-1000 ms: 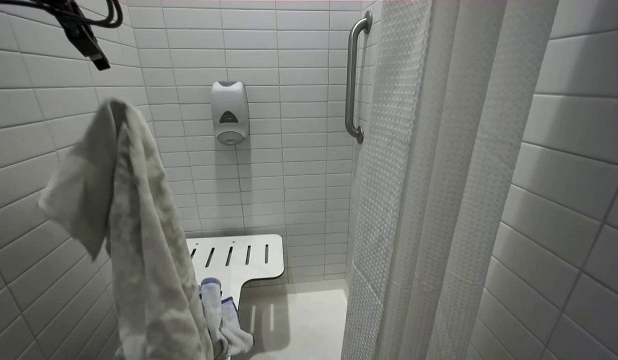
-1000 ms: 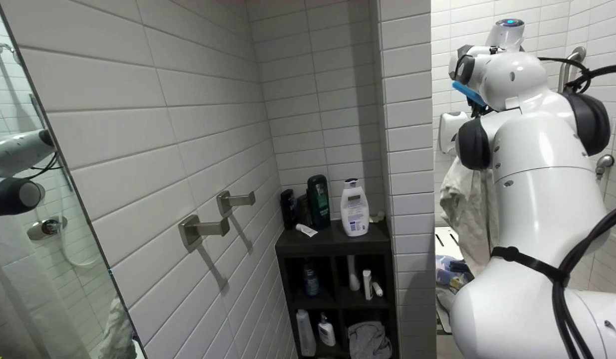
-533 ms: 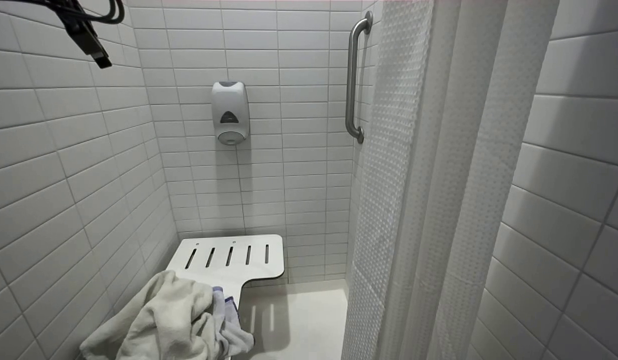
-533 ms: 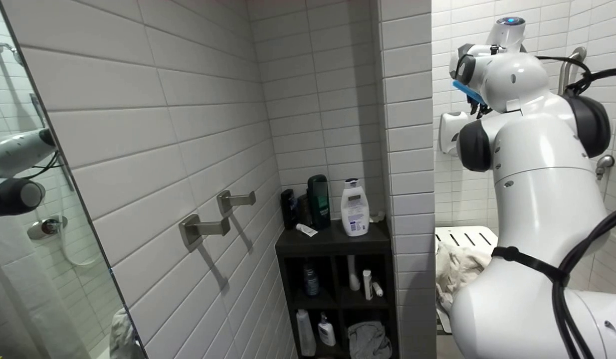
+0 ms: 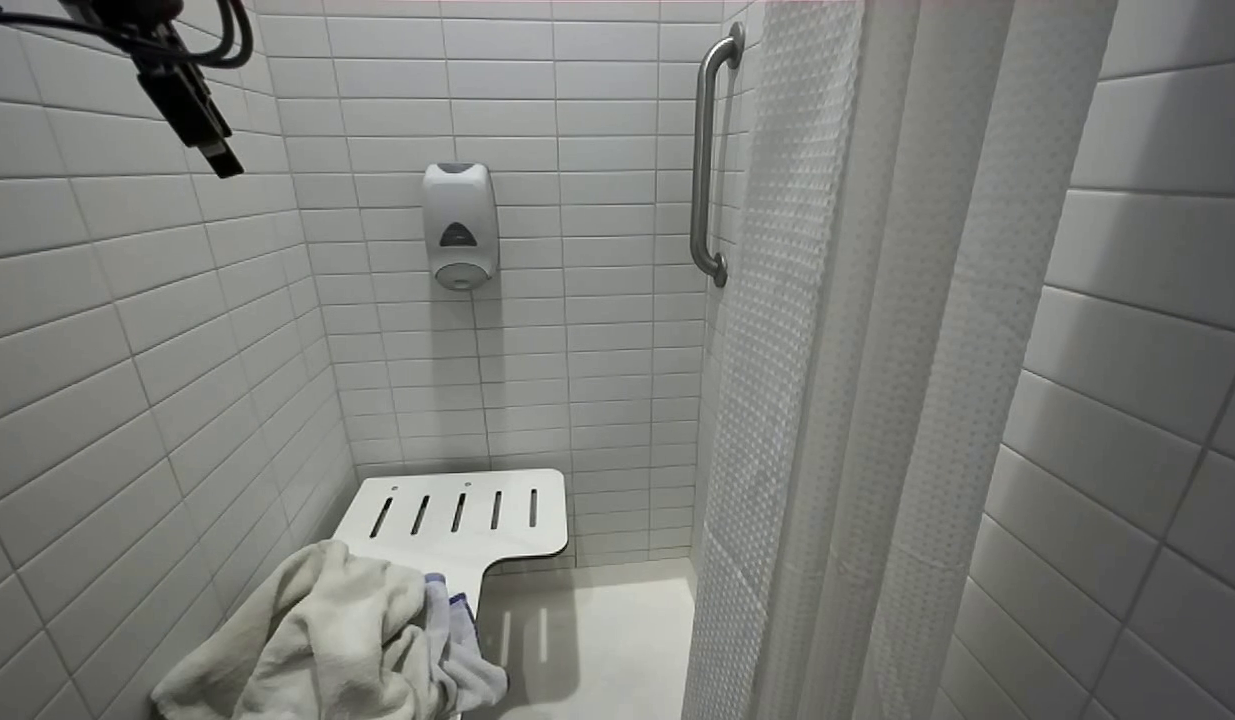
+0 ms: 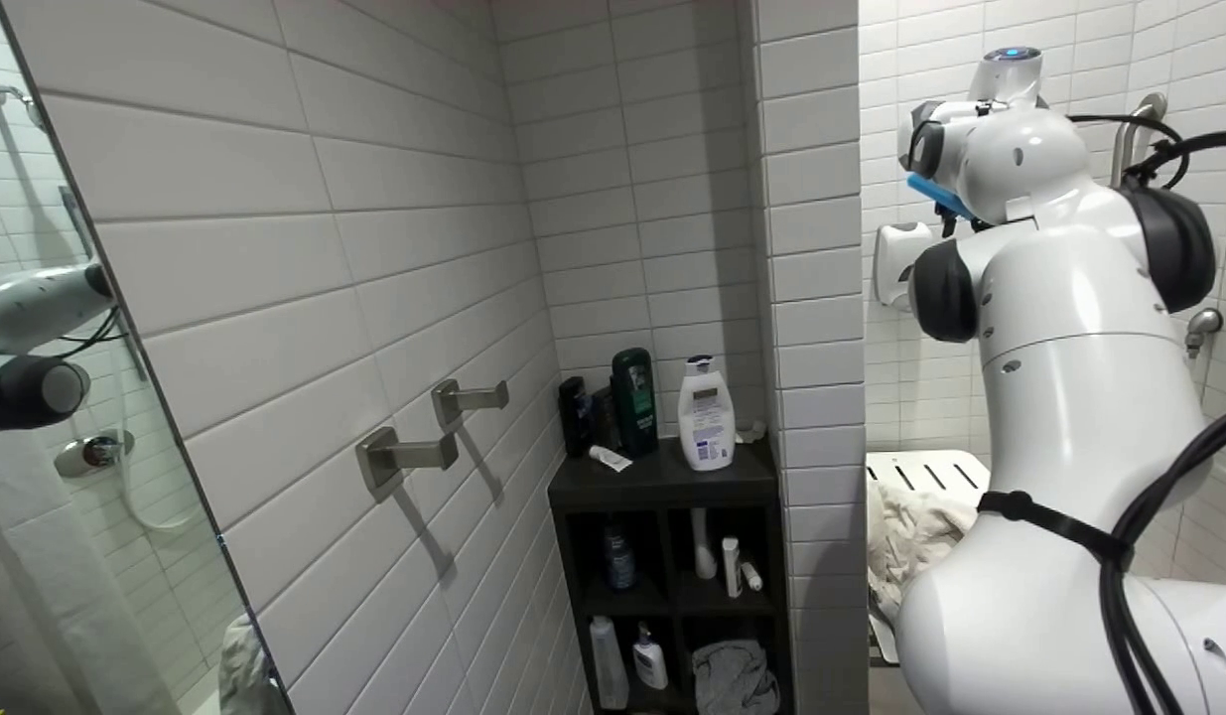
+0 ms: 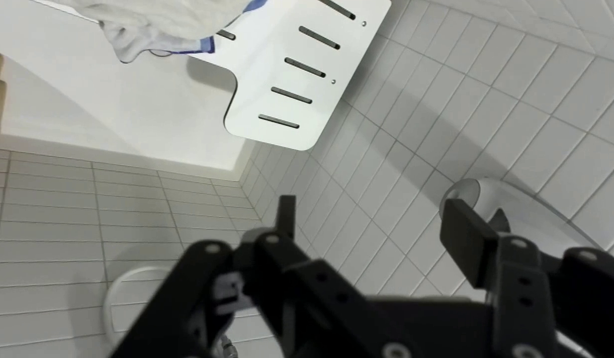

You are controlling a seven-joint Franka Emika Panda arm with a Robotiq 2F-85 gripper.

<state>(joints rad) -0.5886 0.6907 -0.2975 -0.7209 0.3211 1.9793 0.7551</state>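
Off-white towel (image 5: 327, 630) lies heaped on slotted bench (image 5: 517, 520), against purple-trimmed cloth (image 5: 462, 655); likely soft, limp, lt. wt., non-fragile. Best hold: raised fold, approx. top ctr. Gripper (image 7: 371, 226): fingers spread, grasping nothing, well above towel. N.B. cutaway bench edge; mvmt. room betw. tiled side wall (image 5: 177, 380) & curtain (image 5: 837, 400).

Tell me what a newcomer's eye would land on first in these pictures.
Probably the white robot arm, which looms on the right side of an exterior view. Next would come the rumpled cream towel heaped on a slotted white bench at lower left in an exterior view. The black hand, open and empty, also stands out across the bottom of the wrist view.
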